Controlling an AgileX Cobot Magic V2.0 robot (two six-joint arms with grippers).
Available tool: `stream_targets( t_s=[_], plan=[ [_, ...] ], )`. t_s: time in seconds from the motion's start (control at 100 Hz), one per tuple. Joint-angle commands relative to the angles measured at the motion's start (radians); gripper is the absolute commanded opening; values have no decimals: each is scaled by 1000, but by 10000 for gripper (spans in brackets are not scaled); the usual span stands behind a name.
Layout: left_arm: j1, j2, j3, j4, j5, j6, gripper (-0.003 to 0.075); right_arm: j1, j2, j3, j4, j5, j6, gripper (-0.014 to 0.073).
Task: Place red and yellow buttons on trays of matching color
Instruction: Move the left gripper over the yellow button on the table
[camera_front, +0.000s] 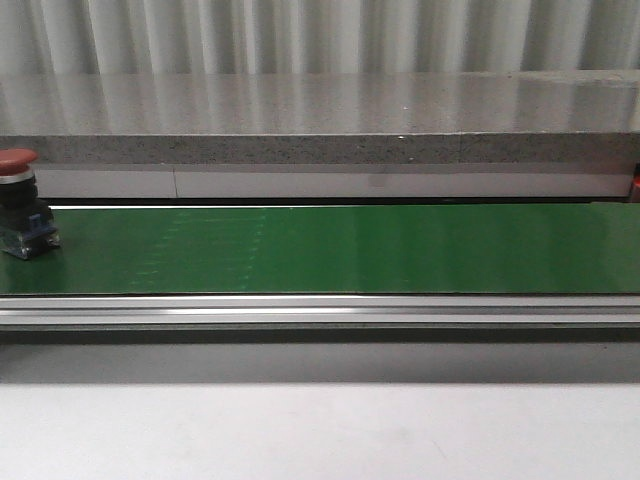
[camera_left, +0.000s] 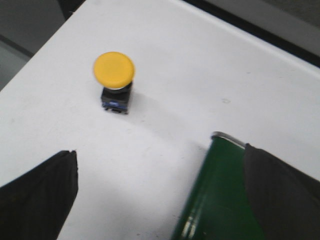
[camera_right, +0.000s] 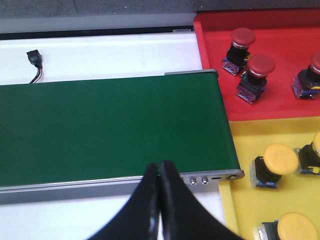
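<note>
Yellow button (camera_left: 114, 70) stands on the white surface (camera_left: 165, 60) beside the belt (camera_left: 215, 195), between the wide left gripper (camera_left: 160, 192). It should descend squarely around the base. Right gripper (camera_right: 159, 200) is pressed together, empty.

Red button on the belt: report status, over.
Red button upright at the green belt's far left end, untouched. Left end effector open, over a yellow button on the white table. Right end effector shut, empty. Belt otherwise clear.

No text, label, brand, number or sign can be read in any of the views; the buttons, trays and belt show no legible markings at all.
</note>
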Motion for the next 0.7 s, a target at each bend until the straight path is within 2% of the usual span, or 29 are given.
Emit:
stream_targets(
  t_s=[0.0, 0.25, 0.69],
  plan=[
    [42, 18, -32, 12, -78, 2, 627, 1, -2, -25, -4, -62, -7, -67],
    [114, 141, -41, 17, -175, 2, 627, 1, -2, -25, -4, -62, -7, -67],
    [114, 353, -272, 45, -151, 28, 616, 1, -2, -25, -4, -62, -7, -67]
  ],
)
